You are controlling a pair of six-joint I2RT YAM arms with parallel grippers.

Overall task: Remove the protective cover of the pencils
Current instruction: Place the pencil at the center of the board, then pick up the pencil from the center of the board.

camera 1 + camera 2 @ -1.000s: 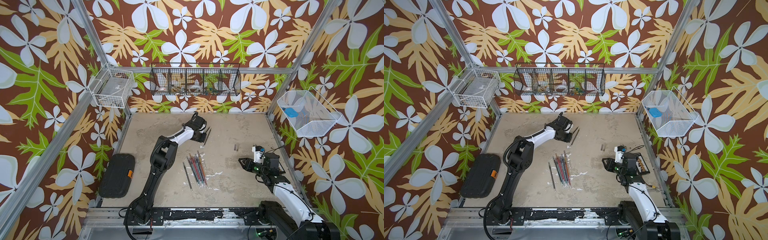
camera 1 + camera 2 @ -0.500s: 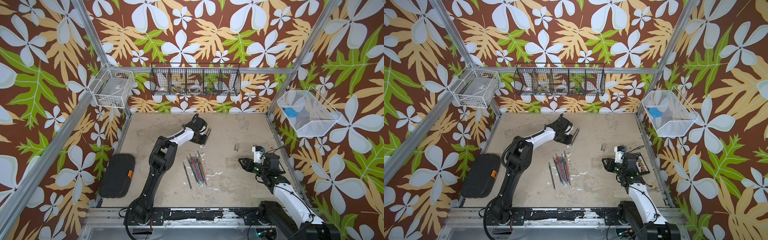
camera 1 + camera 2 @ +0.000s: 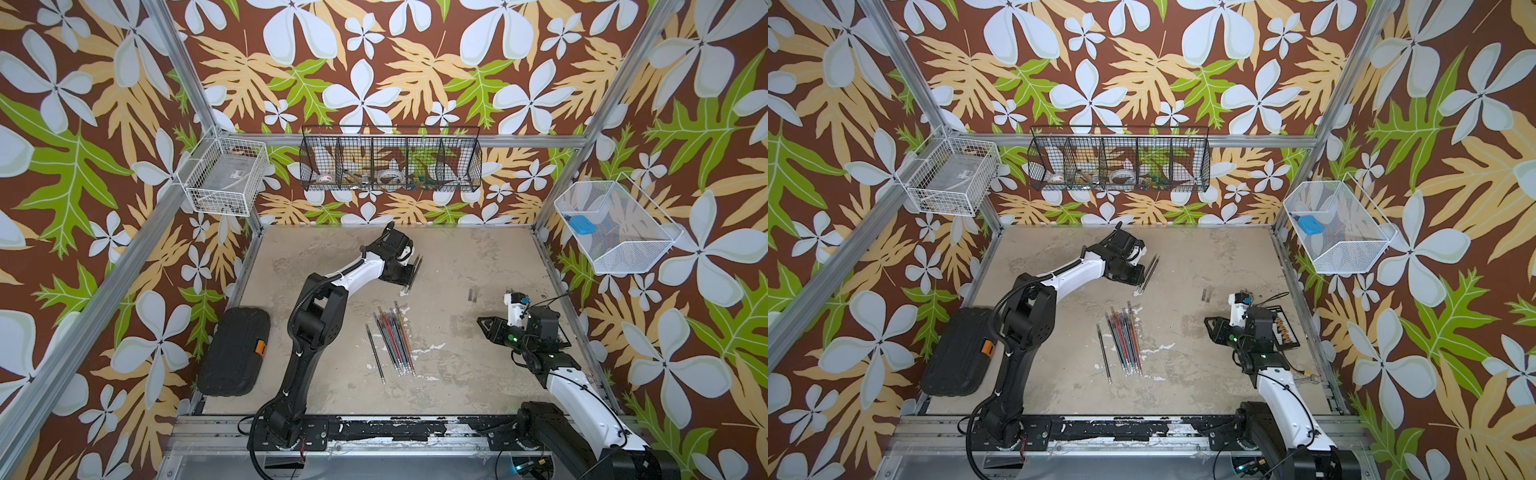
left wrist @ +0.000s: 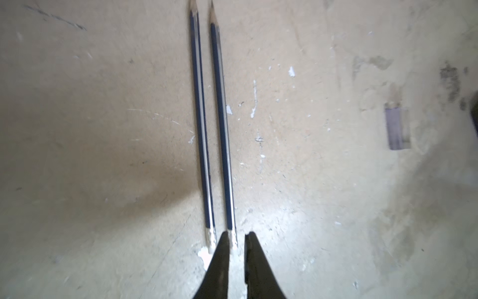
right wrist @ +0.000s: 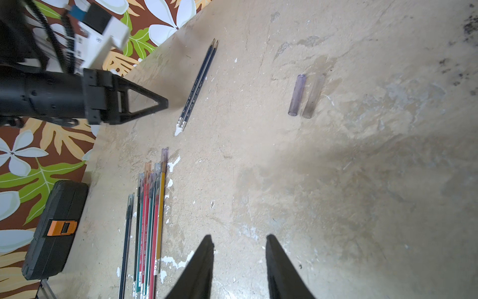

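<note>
Two dark blue pencils (image 4: pixel 222 129) lie side by side on the table, bare-tipped, far from the others; both top views show them (image 3: pixel 415 272) (image 3: pixel 1151 272). My left gripper (image 4: pixel 236 234) hovers just over their pale ends, slightly open, holding nothing. A bundle of red, teal, black and yellow pencils (image 5: pixel 150 220) lies mid-table (image 3: pixel 392 338), with smoky caps (image 5: pixel 164 155) on their far ends. Two loose protective cover tubes (image 5: pixel 297 94) lie apart on the table (image 3: pixel 472 294). My right gripper (image 5: pixel 239 240) stands open and empty at the right (image 3: pixel 480 321).
A black case with an orange latch (image 3: pixel 235 351) lies at the table's left edge. Wire baskets hang on the back, left (image 3: pixel 224 176) and right (image 3: pixel 615 226) walls. A small black tray (image 3: pixel 1283 328) sits beside the right arm.
The left gripper has shifted only slightly beside the two dark pencils. The right arm holds its place, its jaws a touch narrower.
</note>
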